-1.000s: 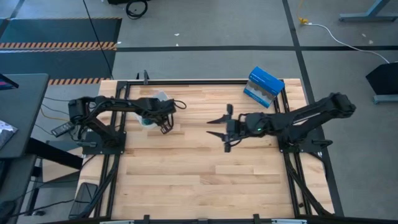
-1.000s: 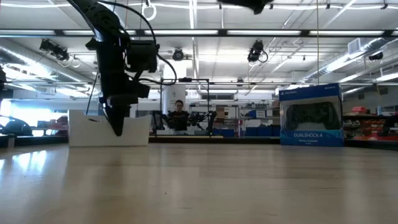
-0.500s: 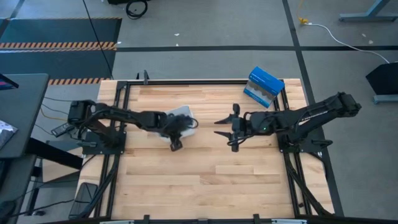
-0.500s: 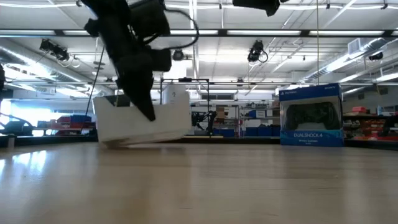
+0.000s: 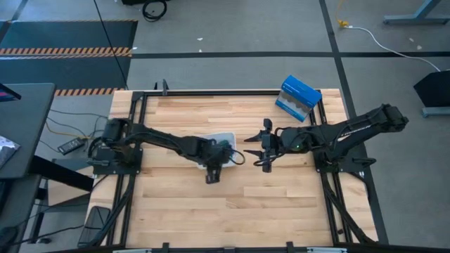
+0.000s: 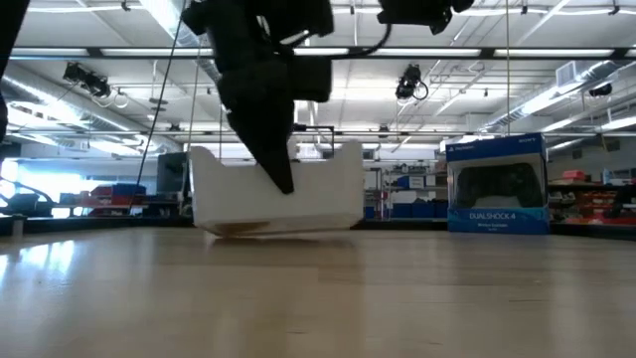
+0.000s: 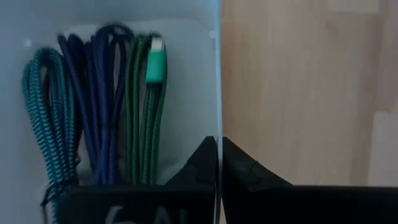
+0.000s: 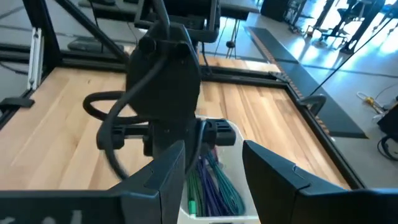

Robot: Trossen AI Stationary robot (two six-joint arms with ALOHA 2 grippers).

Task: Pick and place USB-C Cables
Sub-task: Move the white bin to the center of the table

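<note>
The white tray (image 5: 223, 138) (image 6: 328, 189) hangs just above the table at mid-table. USB-C cables lie side by side inside it: teal (image 7: 43, 118), purple (image 7: 99, 106) and green (image 7: 146, 118), also visible in the right wrist view (image 8: 208, 180). My left gripper (image 5: 214, 160) (image 7: 219, 165) reaches across from the left, shut on the tray. My right gripper (image 5: 252, 149) (image 8: 211, 168) hovers open just right of the tray, above the table, pointing at it. The other cables are hidden. My left gripper pinches the tray's near wall at its top edge (image 7: 218, 93), one finger inside (image 7: 202, 165) and one outside (image 7: 242, 171). The fingers point down from above; the outer finger (image 6: 278, 164) crosses the wall's front. The tray's bottom is tilted and slightly off the table.
A blue and white box (image 5: 299, 98) (image 6: 497, 184) stands at the far right corner. Bare wooden table (image 5: 232, 211) stretches along the near side. Black frame rails (image 5: 130, 197) run along the left and right edges.
My left gripper has swept toward the table's right and a little nearer, carrying the tray from the far left area to mid-table; the tray is slightly lifted and tilted. My right gripper drew back slightly to the right, still open.
</note>
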